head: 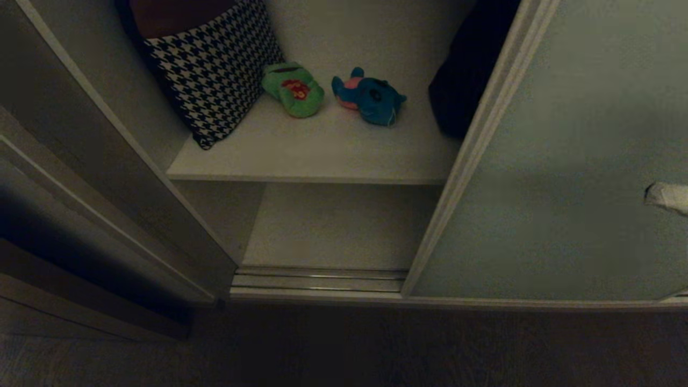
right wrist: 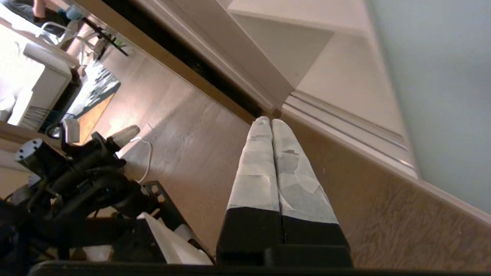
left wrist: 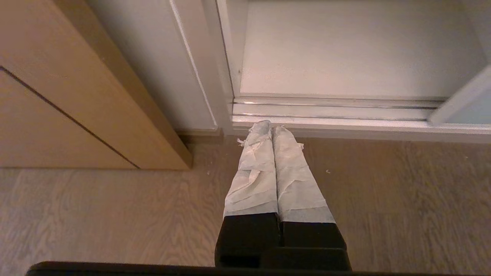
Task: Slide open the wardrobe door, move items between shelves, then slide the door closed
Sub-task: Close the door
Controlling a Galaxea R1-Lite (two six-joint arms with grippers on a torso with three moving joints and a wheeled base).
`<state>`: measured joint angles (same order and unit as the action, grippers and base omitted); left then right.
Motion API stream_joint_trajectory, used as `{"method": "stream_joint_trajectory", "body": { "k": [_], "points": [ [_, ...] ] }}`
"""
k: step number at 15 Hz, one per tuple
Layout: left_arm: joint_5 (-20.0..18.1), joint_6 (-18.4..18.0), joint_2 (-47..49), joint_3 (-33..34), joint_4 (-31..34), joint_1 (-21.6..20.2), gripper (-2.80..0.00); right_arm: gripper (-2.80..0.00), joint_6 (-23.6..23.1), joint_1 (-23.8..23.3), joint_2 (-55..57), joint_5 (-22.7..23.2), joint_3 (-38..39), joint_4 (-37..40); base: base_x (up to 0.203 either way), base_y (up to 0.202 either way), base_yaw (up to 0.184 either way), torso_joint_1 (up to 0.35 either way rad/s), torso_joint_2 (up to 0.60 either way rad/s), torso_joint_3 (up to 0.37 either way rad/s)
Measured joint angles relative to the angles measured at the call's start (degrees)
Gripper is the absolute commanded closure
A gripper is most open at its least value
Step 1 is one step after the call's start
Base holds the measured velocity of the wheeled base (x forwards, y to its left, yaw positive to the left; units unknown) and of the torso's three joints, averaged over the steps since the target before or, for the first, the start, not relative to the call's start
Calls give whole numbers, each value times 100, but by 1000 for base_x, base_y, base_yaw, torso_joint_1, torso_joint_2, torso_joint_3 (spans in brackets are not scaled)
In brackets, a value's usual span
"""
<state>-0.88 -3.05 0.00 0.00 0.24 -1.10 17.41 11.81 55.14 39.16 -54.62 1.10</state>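
Note:
The sliding wardrobe door [head: 564, 161], a pale grey-green panel, covers the right side and leaves the left part open. On the upper shelf [head: 322, 156] lie two items side by side: a green frog [head: 293, 88] and a teal-blue animal [head: 371, 99]. The lower shelf [head: 333, 226] is bare. My right gripper [head: 657, 194] is shut and empty, its taped tip poking in front of the door at the far right. Its wrist view shows the right gripper [right wrist: 271, 122] above the floor near the door [right wrist: 441, 76]. My left gripper [left wrist: 270, 125] is shut, parked well back from the track.
A houndstooth cushion [head: 215, 70] leans at the shelf's left and a dark bag [head: 467, 70] hangs behind the door's edge. The metal floor track [head: 322, 279] runs along the wardrobe's foot. A brown wooden door frame [head: 80, 188] stands to the left.

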Motion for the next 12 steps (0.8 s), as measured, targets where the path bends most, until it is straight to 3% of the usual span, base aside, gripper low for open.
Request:
{"method": "stream_joint_trajectory", "body": {
  "k": [3, 6, 10, 12],
  "points": [
    [-2, 0, 0, 0, 2, -2, 0, 0, -2, -433, -282, -10, 71, 192, 0, 0, 0, 0, 0, 0],
    [0, -1, 2, 0, -1, -2, 0, 0, 11, -1201, -551, -5, 65, 382, 0, 0, 0, 0, 0, 0],
    [2, -1, 2, 0, 2, -2, 0, 0, 43, -2665, -807, -54, 35, 587, 0, 0, 0, 0, 0, 0],
    [2, -1, 2, 0, 2, -2, 0, 0, 43, -3444, -909, -395, -4, 622, 0, 0, 0, 0, 0, 0]
  ]
}}
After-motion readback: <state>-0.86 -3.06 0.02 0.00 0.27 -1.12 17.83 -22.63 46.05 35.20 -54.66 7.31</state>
